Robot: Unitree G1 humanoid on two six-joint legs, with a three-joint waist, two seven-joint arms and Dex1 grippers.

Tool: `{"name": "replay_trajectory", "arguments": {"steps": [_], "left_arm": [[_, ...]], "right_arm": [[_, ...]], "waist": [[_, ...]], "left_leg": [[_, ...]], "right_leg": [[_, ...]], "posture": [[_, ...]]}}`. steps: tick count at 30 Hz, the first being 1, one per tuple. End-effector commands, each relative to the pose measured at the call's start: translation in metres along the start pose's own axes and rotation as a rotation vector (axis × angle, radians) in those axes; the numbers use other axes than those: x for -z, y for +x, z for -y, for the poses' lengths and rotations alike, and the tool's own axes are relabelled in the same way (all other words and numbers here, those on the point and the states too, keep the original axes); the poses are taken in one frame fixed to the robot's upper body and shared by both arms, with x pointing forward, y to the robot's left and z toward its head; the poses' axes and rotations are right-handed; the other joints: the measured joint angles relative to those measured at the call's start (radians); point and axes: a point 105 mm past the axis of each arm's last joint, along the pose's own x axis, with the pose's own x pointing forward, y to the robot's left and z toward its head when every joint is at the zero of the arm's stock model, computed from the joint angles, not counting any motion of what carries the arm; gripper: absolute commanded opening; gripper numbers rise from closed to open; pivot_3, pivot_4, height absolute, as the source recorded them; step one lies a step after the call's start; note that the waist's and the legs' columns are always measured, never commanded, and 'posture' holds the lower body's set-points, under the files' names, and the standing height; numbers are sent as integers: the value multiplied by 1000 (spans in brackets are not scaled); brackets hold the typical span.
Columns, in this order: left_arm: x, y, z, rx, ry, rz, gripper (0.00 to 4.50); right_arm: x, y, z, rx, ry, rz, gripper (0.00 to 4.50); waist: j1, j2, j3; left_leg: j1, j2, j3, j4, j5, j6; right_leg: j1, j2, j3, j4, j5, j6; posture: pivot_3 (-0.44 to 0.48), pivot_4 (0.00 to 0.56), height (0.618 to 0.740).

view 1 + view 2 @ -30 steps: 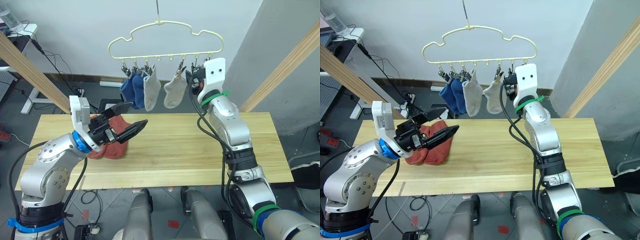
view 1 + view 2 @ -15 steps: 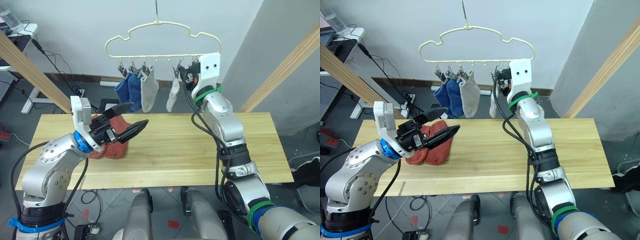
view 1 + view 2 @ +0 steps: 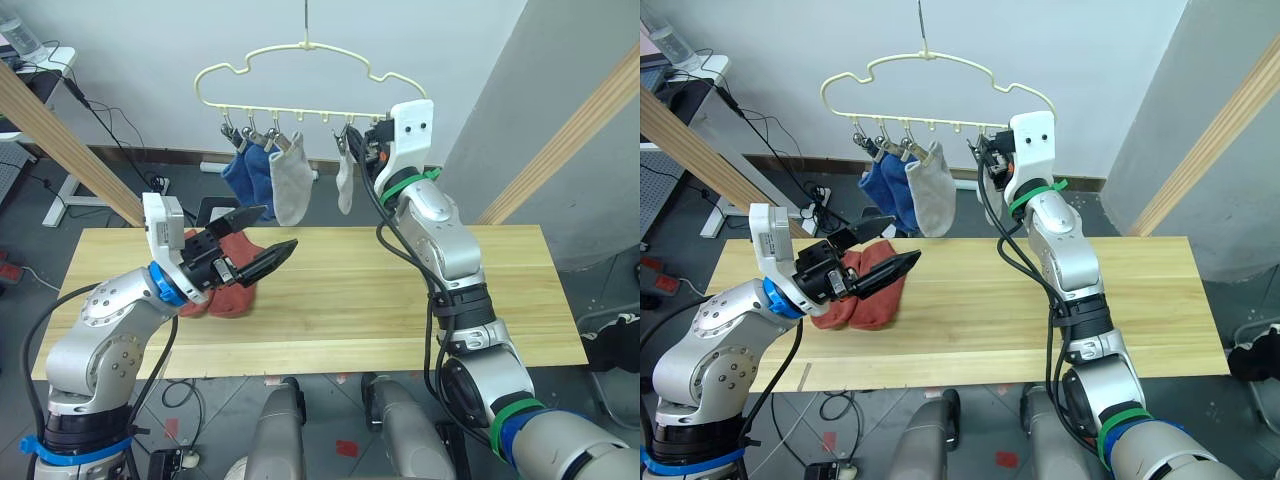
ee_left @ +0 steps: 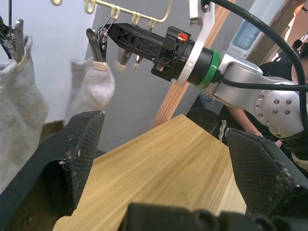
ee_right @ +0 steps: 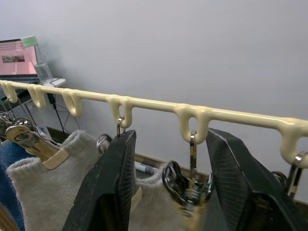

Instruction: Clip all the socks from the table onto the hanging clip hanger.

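Observation:
The cream clip hanger [image 3: 300, 68] hangs above the table [image 3: 400, 300] and is swung to the left. Two blue socks [image 3: 238, 172] and two light grey socks [image 3: 286, 180] hang from its clips, the second grey one [image 3: 345, 182] beside my right gripper [image 3: 362, 148]. That gripper is up at the bottom bar, open, its fingers [image 5: 115, 192] on either side of a metal clip [image 5: 190, 185]. Two rust-red socks [image 3: 232, 298] lie on the table's left part. My left gripper [image 3: 278, 227] hovers open well above the table, holding nothing.
Thick wooden poles slant up at the left [image 3: 60, 140] and right [image 3: 560, 150] of the table. Desks and cables stand on the floor at the far left [image 3: 40, 80]. The table's plank top stretches right of the red socks.
My right gripper has moved left along the bottom bar, and the hanger with its socks has swung left with it. The left arm has stayed still.

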Motion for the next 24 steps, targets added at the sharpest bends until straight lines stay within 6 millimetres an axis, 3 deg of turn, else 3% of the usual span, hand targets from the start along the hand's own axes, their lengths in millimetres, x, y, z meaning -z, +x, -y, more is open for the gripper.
{"name": "replay_trajectory", "arguments": {"steps": [1,7,24], "left_arm": [[-8,1,8,16,43,22,4500],[-8,1,9,15,44,21,4500],[-7,0,12,15,40,12,4500]], "right_arm": [[-19,2,-12,-55,30,61,2341],[-11,1,-21,-101,38,22,2341],[2,1,-13,-41,19,-25,2341]], "waist": [[0,0,0],[0,0,0],[1,0,0]], "left_leg": [[0,0,0,0,0,0],[0,0,0,0,0,0],[0,0,0,0,0,0]], "right_leg": [[0,0,0,0,0,0],[0,0,0,0,0,0],[0,0,0,0,0,0]], "posture": [[71,346,740],[78,342,740],[87,343,740]]}}
